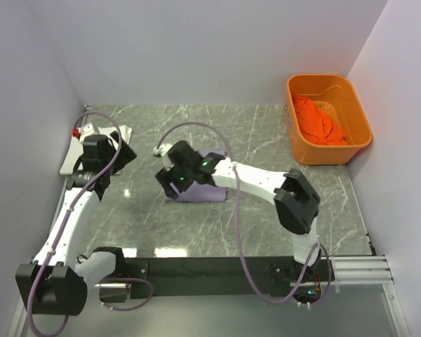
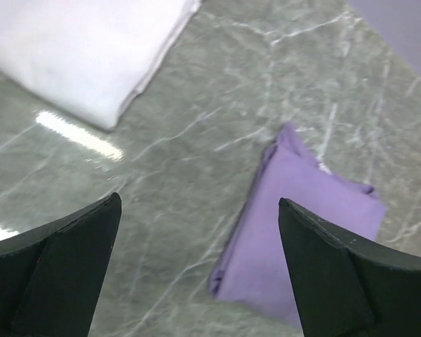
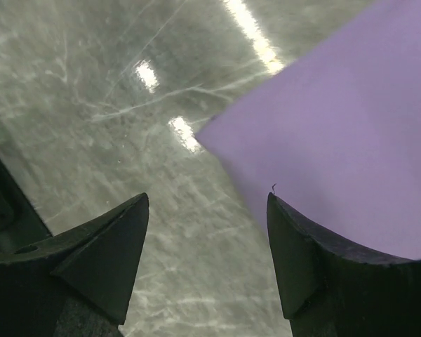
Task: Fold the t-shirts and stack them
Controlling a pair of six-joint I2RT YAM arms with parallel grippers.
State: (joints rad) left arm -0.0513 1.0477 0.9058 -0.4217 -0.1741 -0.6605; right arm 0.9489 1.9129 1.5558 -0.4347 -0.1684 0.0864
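The grey-green marbled tabletop [image 1: 259, 140] carries everything, with white walls closing it in on the left, far and right sides. At its far right corner stands a rigid orange tub [image 1: 324, 155], and the bright orange t-shirt [image 1: 317, 123] lies crumpled inside it, not folded. Near the middle of the tabletop the lavender t-shirt [image 1: 203, 191] lies folded into a flat, roughly rectangular packet, partly covered in the top view by the right arm reaching across it from the near right. The white t-shirt [image 2: 77, 49] lies folded flat at the far left, well apart from the lavender one, with bare marble between them (the left wrist view shows both at once). The left claw [image 2: 198, 203] hangs above that bare stretch with its jaws spread wide and nothing between them. The right claw [image 3: 208, 198] is also spread wide and empty, hovering over the left corner of the lavender packet; its right finger [image 3: 316, 260] overlaps the cloth's edge in the wrist view, though I cannot tell whether it touches the fabric.
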